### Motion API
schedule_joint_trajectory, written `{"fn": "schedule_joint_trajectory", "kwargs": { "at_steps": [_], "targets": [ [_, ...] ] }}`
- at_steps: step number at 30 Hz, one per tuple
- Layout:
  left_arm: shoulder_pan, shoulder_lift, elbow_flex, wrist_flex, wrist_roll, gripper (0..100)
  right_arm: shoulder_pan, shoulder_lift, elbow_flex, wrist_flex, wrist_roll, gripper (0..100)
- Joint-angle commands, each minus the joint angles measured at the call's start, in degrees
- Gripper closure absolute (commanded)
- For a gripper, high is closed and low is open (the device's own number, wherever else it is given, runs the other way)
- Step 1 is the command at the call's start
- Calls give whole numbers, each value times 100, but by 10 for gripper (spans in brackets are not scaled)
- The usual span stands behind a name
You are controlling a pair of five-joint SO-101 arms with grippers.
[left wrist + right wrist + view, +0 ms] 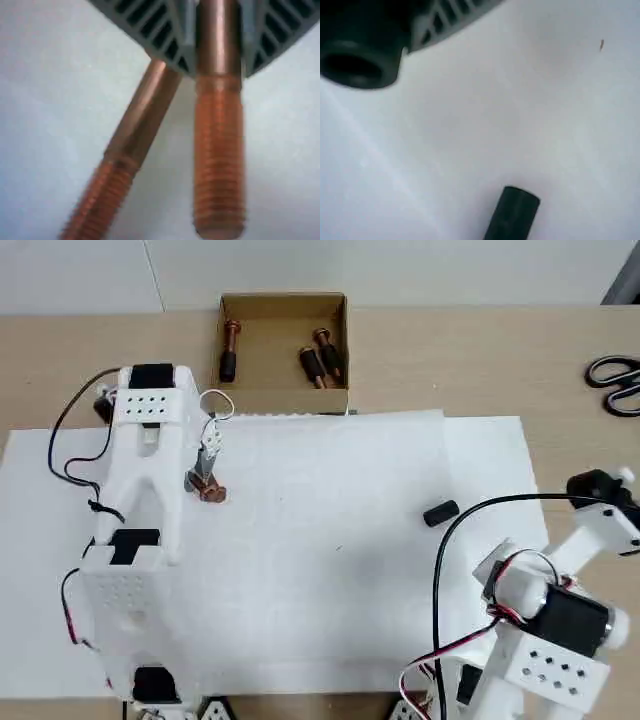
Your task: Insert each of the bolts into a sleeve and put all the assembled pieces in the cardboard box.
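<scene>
Over the left part of the white foam sheet, my left gripper is shut on a copper bolt that hangs threaded end down between the grey jaws. A second copper bolt lies on the foam right beside it, and the two bolts sit together under the fingers. My right gripper is at the right side, shut on a black sleeve whose open end faces the camera. Another black sleeve lies loose on the foam. The cardboard box stands at the back.
Three assembled bolt-and-sleeve pieces lie in the box. Scissors rest on the wooden table at the far right. A black cable from the right arm arcs over the foam near the loose sleeve.
</scene>
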Motion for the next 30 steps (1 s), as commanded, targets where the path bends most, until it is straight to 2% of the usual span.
{"fn": "schedule_joint_trajectory", "kwargs": {
  "at_steps": [1, 4, 6, 16, 18, 25, 30],
  "targets": [
    [44, -97, 4, 123, 1073, 994, 66, -66, -35, -66, 44, 996],
    [44, -44, -4, 114, 2154, 994, 66, -66, -35, -66, 44, 996],
    [62, -44, 4, 114, 2470, 993, 66, -66, -18, -66, 44, 996],
    [62, -88, -4, 123, 2611, 980, 48, -66, 273, -268, 44, 996],
    [88, -88, -13, 123, 2611, 932, 48, -66, 273, -286, 44, 996],
    [369, -97, -22, 123, 2611, 639, 48, -66, 273, -303, 44, 996],
    [642, -97, -31, 123, 2593, 621, 48, -66, 273, -365, 44, 996]
  ]
}}
